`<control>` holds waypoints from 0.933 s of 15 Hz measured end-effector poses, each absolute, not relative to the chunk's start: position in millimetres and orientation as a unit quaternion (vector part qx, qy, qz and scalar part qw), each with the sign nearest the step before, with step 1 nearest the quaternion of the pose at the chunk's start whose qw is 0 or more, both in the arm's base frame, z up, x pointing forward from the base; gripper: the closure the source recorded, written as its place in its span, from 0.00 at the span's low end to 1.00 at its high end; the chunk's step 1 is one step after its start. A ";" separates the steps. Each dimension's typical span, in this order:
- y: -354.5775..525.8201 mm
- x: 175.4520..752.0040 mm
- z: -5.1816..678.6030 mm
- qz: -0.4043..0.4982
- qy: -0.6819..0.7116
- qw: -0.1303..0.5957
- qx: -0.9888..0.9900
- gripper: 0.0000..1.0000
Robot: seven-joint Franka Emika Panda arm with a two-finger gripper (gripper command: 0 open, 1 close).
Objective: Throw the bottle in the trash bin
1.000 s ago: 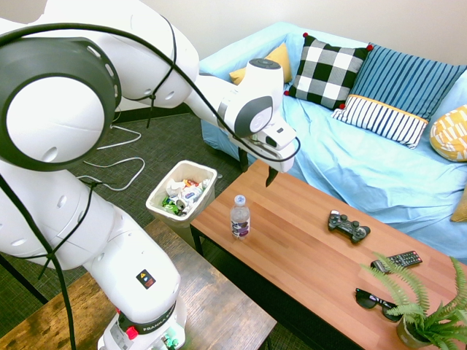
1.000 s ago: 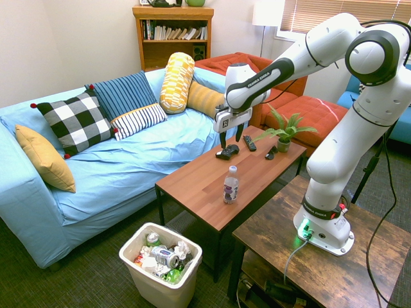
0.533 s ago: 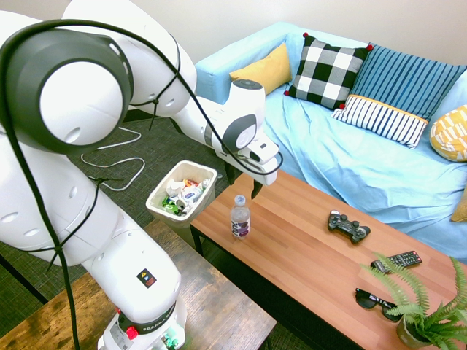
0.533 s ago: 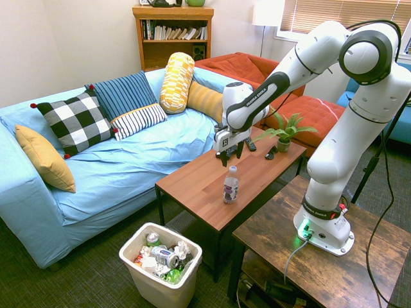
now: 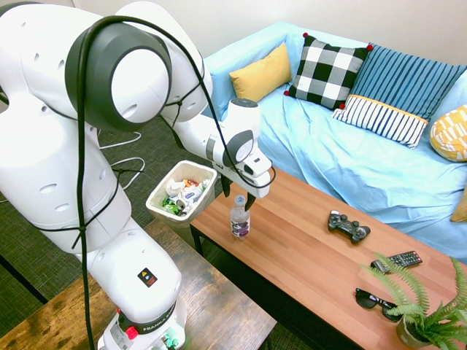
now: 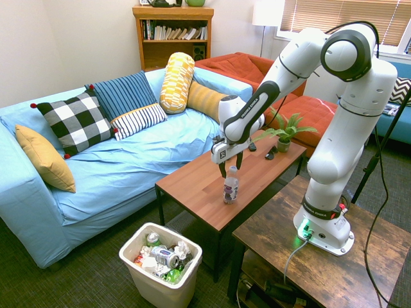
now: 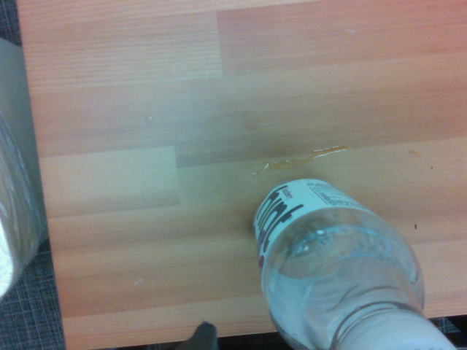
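One clear, ribbed plastic bottle (image 5: 239,216), white cap, dark purple label band, upright near coffee table (image 5: 306,255) corner closest to bin. Smooth reddish wood-grain planks; faint streak beside bottle in wrist view. Gripper (image 5: 237,197) just above cap, fingers spread, nothing held. Off-white rounded trash bin (image 6: 154,287) on dark carpet beside table, part-filled. Wrinkled blue sofa (image 6: 122,167) behind table.

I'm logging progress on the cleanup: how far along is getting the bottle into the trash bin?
Nothing is finished yet. The bottle stands upright on the coffee table, not gripped. In progress: the hand hangs open right over its cap. Remaining: close on the bottle, lift it, carry it over the table's end to the trash bin on the floor, and release.
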State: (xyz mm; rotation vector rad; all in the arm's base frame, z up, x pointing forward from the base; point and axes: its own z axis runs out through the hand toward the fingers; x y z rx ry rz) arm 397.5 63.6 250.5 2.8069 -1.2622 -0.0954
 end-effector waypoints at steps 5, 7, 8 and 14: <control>58.7 398.1 242.8 -0.033 -0.417 0.035 0.908 1.00; 58.6 398.2 241.3 -0.032 -0.419 0.037 0.907 1.00; 58.0 398.2 241.0 -0.032 -0.420 0.037 0.906 1.00; 59.9 396.4 236.5 -0.035 -0.417 0.038 0.907 1.00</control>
